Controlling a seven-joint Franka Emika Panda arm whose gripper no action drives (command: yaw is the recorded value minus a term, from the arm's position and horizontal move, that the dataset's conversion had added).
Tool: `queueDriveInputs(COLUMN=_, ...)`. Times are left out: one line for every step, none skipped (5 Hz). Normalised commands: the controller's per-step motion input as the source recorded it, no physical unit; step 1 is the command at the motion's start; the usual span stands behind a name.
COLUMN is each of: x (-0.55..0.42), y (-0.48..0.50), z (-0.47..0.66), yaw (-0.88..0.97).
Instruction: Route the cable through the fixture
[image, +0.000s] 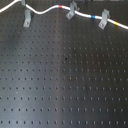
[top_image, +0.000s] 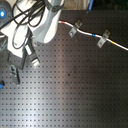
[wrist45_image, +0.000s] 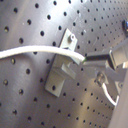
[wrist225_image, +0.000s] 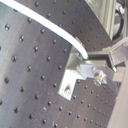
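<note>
Cable at the clips, jaws pinching it

The long white cable (image: 50, 10) with coloured bands runs along three grey metal clips (image: 73, 11) on the black perforated surface (image: 65, 85); the jaws clamp it partway along, beside one clip (wrist45_image: 59, 75).

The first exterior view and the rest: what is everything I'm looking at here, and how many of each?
cable: one, white with short red, blue and yellow bands, running along the far edge of the board in the first exterior view, through the clips.
clips: three in the first exterior view, grey metal, in a row along the cable; the wrist views show one close up, with the cable held above it.
board: one, black, dotted with rows of small holes, under everything.
arm: one, white, with black cables looped over it, at the second exterior view's upper left.
gripper: one, grey metal fingers pinched on the cable partway along, beside the clip in the first wrist view.
</note>
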Motion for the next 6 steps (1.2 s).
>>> queueDriveInputs(x=-0.207, y=0.069, z=0.30, yaw=-0.50)
queueDriveInputs(x=-0.207, y=0.203, z=0.36, yaw=-0.46)
queueDriveInputs(x=-0.200, y=0.282, z=0.38, yaw=-0.35)
queueDriveInputs(x=-0.146, y=0.257, z=0.35, yaw=-0.23)
queueDriveInputs(x=-0.104, y=-0.017, z=0.19, yaw=-0.15)
queueDriveInputs(x=-0.108, y=-0.137, z=0.14, yaw=-0.15)
